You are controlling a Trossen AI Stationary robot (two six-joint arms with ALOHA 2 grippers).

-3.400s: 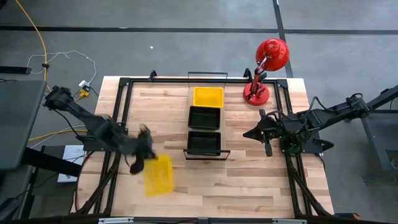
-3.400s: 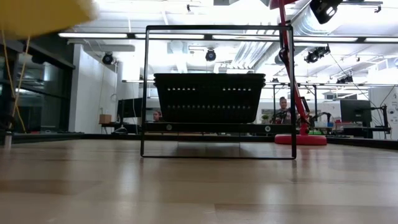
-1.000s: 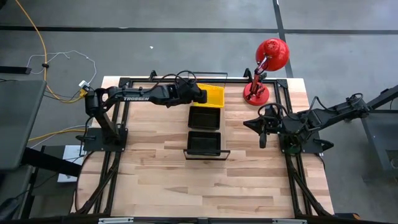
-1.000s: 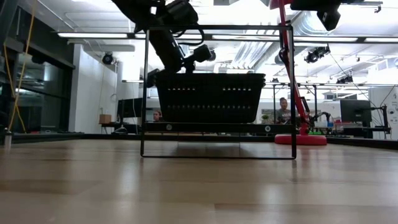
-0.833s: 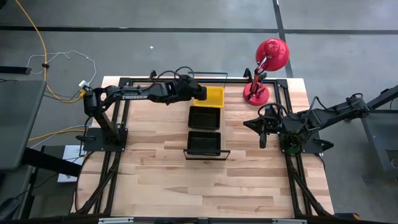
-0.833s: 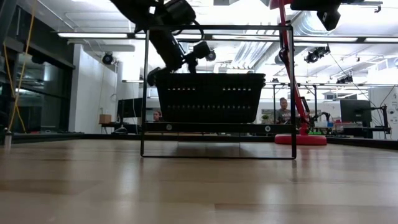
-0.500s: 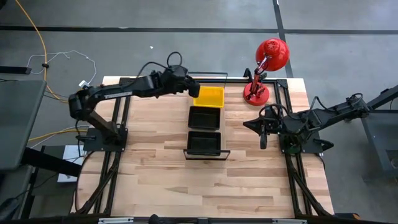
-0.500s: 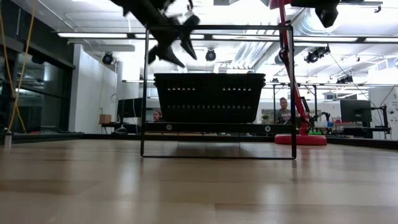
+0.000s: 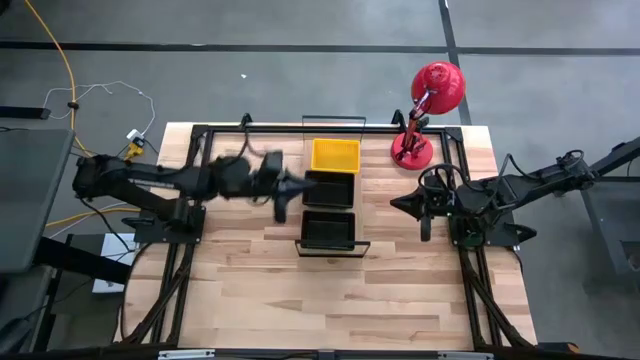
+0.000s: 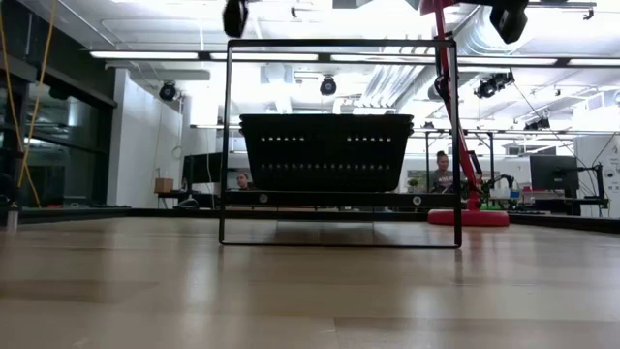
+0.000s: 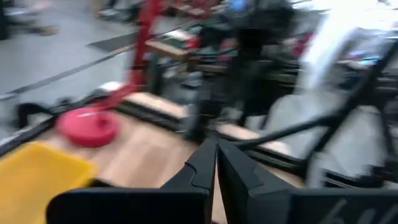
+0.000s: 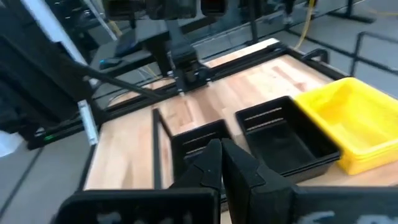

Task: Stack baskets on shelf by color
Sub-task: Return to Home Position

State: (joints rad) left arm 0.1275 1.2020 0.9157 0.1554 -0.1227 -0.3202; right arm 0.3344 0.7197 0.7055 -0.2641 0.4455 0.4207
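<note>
The shelf (image 9: 333, 243), a narrow board with black wire end frames, runs from near to far across the middle of the table. A yellow basket (image 9: 334, 155) rests on its far end, with two black baskets (image 9: 330, 188) (image 9: 328, 230) behind it toward the near end. In the low view the nearest black basket (image 10: 325, 150) hides the others. My left gripper (image 9: 285, 192) hovers shut and blurred over the table just left of the middle black basket, holding nothing. The left wrist view shows the yellow basket (image 11: 37, 168) off to one side. My right gripper (image 9: 424, 208) waits shut at the table's right.
A red desk lamp (image 9: 425, 110) stands at the far right corner, with its base (image 11: 87, 127) in the left wrist view. Black frame rails (image 9: 190, 170) run along the table's sides. Bare wooden tabletop (image 9: 300, 300) lies near of the shelf. People sit in the room behind (image 10: 443, 167).
My left gripper has drawn back from the yellow basket at the shelf's far end. It first rose, then swung toward the table's left and near side. It now hovers beside the middle black basket. The yellow basket stayed on the shelf.
</note>
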